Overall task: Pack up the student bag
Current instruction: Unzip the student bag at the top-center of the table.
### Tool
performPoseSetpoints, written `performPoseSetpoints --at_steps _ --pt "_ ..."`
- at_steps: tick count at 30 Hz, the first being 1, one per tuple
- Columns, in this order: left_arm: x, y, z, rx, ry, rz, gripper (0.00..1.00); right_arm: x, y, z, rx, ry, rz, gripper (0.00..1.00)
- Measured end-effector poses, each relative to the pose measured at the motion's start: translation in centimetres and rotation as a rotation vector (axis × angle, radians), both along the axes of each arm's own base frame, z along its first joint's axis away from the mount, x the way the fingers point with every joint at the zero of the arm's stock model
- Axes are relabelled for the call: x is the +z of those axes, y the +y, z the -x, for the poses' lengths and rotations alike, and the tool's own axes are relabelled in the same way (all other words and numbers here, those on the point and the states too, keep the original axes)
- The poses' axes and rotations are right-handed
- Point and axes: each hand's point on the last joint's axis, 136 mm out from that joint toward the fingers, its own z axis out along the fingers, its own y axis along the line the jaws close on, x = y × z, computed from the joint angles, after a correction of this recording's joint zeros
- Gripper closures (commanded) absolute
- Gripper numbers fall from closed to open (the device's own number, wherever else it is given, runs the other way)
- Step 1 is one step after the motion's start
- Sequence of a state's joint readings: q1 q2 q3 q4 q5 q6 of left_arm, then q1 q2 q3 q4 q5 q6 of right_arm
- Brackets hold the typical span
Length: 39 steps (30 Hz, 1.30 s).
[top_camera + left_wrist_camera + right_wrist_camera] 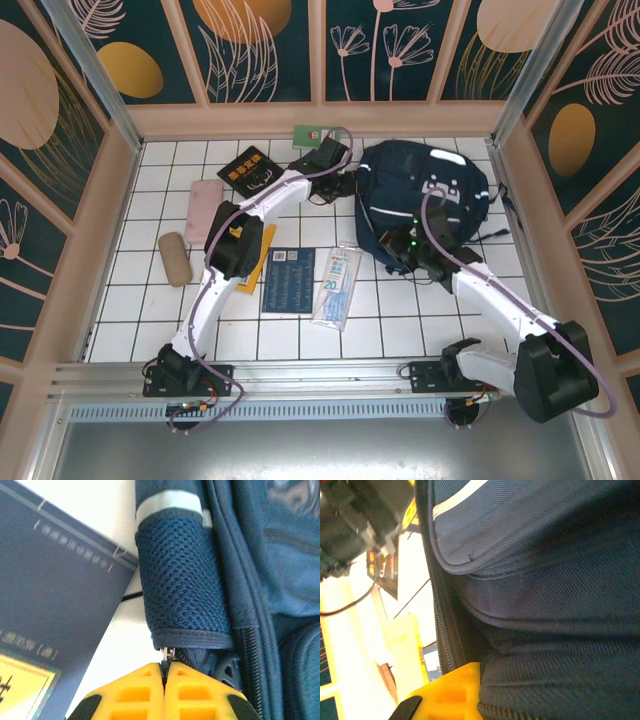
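The student bag (425,190), a dark navy backpack with white stripes, lies at the back right of the tiled table. My left gripper (347,184) is at its left edge. In the left wrist view the yellow fingers (165,666) are shut on a small metal zipper pull (170,654) just below the bag's mesh side pocket (182,580). My right gripper (403,243) is at the bag's near edge. In the right wrist view one yellow finger (452,690) shows beside the zipper track (442,645), with navy fabric (545,630) pinched against it and covering the other finger.
To the left of the bag lie a black book (250,167), a green card (310,135), a pink case (204,205), a tan roll (175,258), a yellow item (258,255), a dark blue booklet (290,280) and a clear packet (338,285). Wooden walls ring the table.
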<state>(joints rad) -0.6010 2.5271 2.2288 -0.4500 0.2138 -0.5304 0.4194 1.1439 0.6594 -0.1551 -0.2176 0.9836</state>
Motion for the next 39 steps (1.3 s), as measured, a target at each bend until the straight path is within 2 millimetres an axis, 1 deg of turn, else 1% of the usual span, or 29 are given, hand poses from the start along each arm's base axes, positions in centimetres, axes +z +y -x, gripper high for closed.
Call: performPoseSetpoints --at_steps 3,5,7,9,10,13,14,15,17,18,20,21,22,23,26,28,29,31,33,35,38,39 --pt "0.6 -0.9 -0.8 -0.004 -0.015 0.036 1.0 -0.7 2.5 -0.3 0.027 0.011 -0.008 0.92" --pt "0.1 -1.2 -1.2 -0.002 -0.01 0.045 1.0 -1.8 3.7 -0.6 0.038 0.035 0.004 0.91" --pt "-0.9 -1.0 -1.4 0.004 -0.001 0.04 1.0 -3.0 4.9 -1.1 0.047 0.065 0.027 0.88" --pt "-1.5 -0.8 -1.5 0.009 0.003 0.034 0.95 -3.7 5.6 -1.4 0.059 0.082 0.038 0.87" --pt "-1.7 -0.6 -1.7 0.015 0.003 0.03 0.9 -3.9 6.0 -1.7 0.065 0.089 0.043 0.87" --pt "-1.3 0.0 -2.5 0.028 -0.021 0.021 0.55 -3.8 7.1 -2.7 0.083 0.089 0.051 0.87" --pt "-1.2 0.3 -2.7 0.039 -0.029 0.014 0.48 -3.6 7.4 -3.1 0.09 0.087 0.053 0.87" --pt "-1.0 0.8 -3.1 0.05 -0.037 0.006 0.44 -3.4 7.8 -3.9 0.094 0.08 0.056 0.87" --pt "-0.6 1.8 -3.6 0.068 -0.047 -0.007 0.38 -2.9 8.3 -5.2 0.096 0.062 0.057 0.87" --pt "-0.4 2.6 -3.6 0.075 -0.05 -0.019 0.35 -2.7 8.4 -5.7 0.098 0.055 0.059 0.87" --pt "0.8 4.1 -3.4 0.094 -0.052 -0.038 0.29 -2.7 8.5 -6.4 0.103 0.046 0.069 0.87" --pt "1.5 4.7 -3.0 0.099 -0.057 -0.049 0.25 -2.7 8.4 -6.5 0.106 0.042 0.075 0.87" --pt "2.5 5.3 -2.7 0.106 -0.067 -0.057 0.21 -2.8 8.2 -6.8 0.106 0.041 0.081 0.83" --pt "3.6 5.8 -2.3 0.108 -0.078 -0.063 0.15 -3.0 8.0 -6.9 0.108 0.041 0.087 0.8" --pt "7.2 7.8 -0.5 0.137 -0.127 -0.079 0.07 -3.5 7.7 -7.5 0.128 0.042 0.103 0.65" --pt "9.8 9.2 0.9 0.158 -0.161 -0.082 0.06 -3.5 7.7 -7.9 0.143 0.035 0.117 0.51" --pt "10.7 9.7 1.4 0.165 -0.176 -0.078 0.05 -3.3 7.8 -8.1 0.157 0.025 0.124 0.45" --pt "12.3 11.3 2.7 0.192 -0.208 -0.076 0.04 -2.3 8.5 -8.3 0.191 -0.013 0.135 0.36" --pt "12.4 13.4 4.2 0.227 -0.207 -0.084 0.03 -1.4 9.0 -8.7 0.21 -0.047 0.138 0.31" --pt "11.8 15.6 5.7 0.264 -0.189 -0.097 0.03 -0.7 9.5 -8.5 0.226 -0.071 0.137 0.29" --pt "10.4 19.3 8.0 0.338 -0.168 -0.114 0.03 0.0 10.3 -7.8 0.251 -0.09 0.139 0.31" --pt "10.0 20.5 8.9 0.362 -0.167 -0.122 0.03 0.1 10.9 -7.2 0.267 -0.097 0.139 0.33"
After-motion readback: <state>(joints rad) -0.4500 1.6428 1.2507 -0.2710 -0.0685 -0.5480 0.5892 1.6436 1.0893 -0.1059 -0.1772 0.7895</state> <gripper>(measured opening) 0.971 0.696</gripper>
